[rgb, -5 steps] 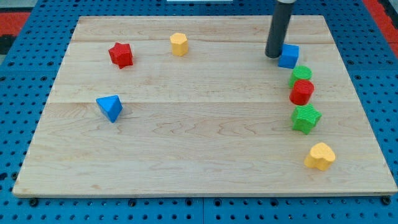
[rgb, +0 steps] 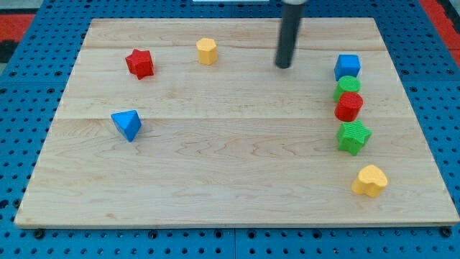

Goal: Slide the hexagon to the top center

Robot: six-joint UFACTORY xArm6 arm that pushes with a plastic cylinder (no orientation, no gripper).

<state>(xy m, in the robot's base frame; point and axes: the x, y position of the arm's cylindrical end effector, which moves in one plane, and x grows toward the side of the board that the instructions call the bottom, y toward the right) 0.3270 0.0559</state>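
Observation:
The yellow hexagon point(rgb: 207, 51) sits near the view's top, left of centre, on the wooden board point(rgb: 230, 180). My tip point(rgb: 284, 66) is at the view's top, right of centre. It stands well to the right of the hexagon and apart from it. It is also left of the blue cube point(rgb: 347, 67) and does not touch it.
A red star point(rgb: 140, 63) lies at the upper left and a blue triangle point(rgb: 127, 124) at the left. Down the right side run the blue cube, a green round block point(rgb: 347, 87), a red round block point(rgb: 349, 106), a green star point(rgb: 353, 137) and a yellow heart point(rgb: 370, 180).
My tip has moved left, away from the blue cube. The blue cube now sits a little further right than before.

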